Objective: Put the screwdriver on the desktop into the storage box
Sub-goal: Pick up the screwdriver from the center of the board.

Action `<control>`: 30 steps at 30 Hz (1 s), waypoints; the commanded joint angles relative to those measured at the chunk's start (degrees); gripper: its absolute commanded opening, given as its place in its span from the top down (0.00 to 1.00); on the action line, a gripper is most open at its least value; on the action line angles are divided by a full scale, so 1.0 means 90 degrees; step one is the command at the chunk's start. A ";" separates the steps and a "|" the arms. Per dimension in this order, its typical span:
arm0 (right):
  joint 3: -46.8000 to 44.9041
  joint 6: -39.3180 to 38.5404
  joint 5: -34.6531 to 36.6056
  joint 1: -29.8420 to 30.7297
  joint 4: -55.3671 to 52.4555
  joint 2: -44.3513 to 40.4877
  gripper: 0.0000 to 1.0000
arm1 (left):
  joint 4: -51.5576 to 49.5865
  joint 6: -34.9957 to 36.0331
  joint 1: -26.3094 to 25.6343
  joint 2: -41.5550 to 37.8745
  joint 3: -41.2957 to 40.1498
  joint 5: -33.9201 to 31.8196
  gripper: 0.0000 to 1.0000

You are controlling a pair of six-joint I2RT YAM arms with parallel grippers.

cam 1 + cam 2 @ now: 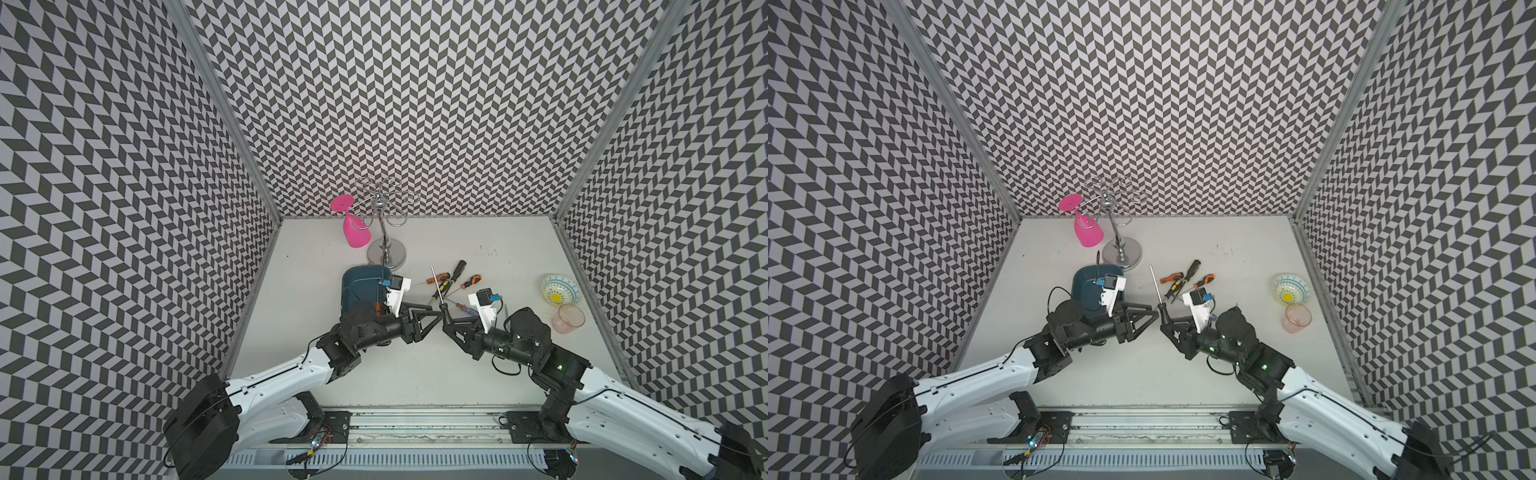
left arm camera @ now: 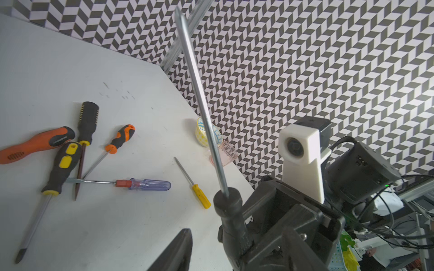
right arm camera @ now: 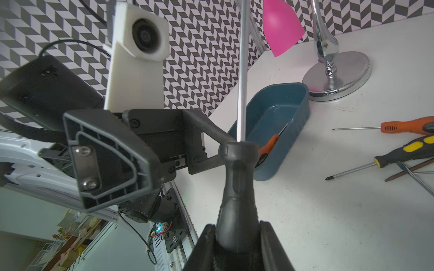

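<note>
Midair, right gripper (image 3: 236, 237) clamps screwdriver (image 3: 237, 178) shaft-up; left gripper (image 1: 1153, 312) seemingly parted.

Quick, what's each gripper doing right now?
The left gripper: open, holding nothing, right beside the handle of the screwdriver.
The right gripper: closed on the screwdriver's handle, shaft pointing up.

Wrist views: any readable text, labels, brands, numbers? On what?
Nothing legible in any view.
Orange screwdriver in the storage box: dark printed label on the handle, too small to read.
Orange-handled screwdriver on the desktop: grey label patch, blurred.
Black housing on the right arm: embossed marks, unreadable.
</note>
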 commanded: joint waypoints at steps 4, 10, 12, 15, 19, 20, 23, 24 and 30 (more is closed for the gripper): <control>-0.0062 0.0037 0.0181 0.0207 0.0658 -0.0046 0.90 | 0.0623 -0.0151 -0.0062 0.0300 0.0032 0.0355 0.42; -0.0135 0.0100 0.0250 0.0281 0.0832 -0.0098 0.90 | 0.0791 -0.0200 -0.0107 0.0424 0.0053 0.0402 0.48; -0.0163 0.0130 0.0260 0.0282 0.0907 -0.0081 0.90 | 0.0830 -0.0209 -0.0120 0.0463 0.0071 0.0423 0.51; -0.0179 0.0146 0.0264 0.0314 0.0981 -0.0049 0.90 | 0.0823 -0.0199 -0.0152 0.0548 0.0130 0.0458 0.55; -0.0177 0.0141 0.0341 0.0329 0.0993 -0.0052 0.90 | 0.0842 -0.0197 -0.0176 0.0625 0.0187 0.0507 0.64; -0.0178 0.0127 0.0344 0.0330 0.0999 -0.0058 0.90 | 0.0842 -0.0194 -0.0179 0.0624 0.0180 0.0509 0.65; -0.0179 0.0107 0.0325 0.0334 0.0980 -0.0011 0.90 | 0.0847 -0.0190 -0.0181 0.0629 0.0203 0.0501 0.72; -0.0176 0.0105 0.0306 0.0339 0.0981 -0.0003 0.90 | 0.0840 -0.0177 -0.0187 0.0608 0.0200 0.0504 0.76; -0.0199 0.0063 0.0198 0.0339 0.1012 0.0047 0.89 | 0.0851 -0.0157 -0.0182 0.0699 0.0267 0.0537 0.89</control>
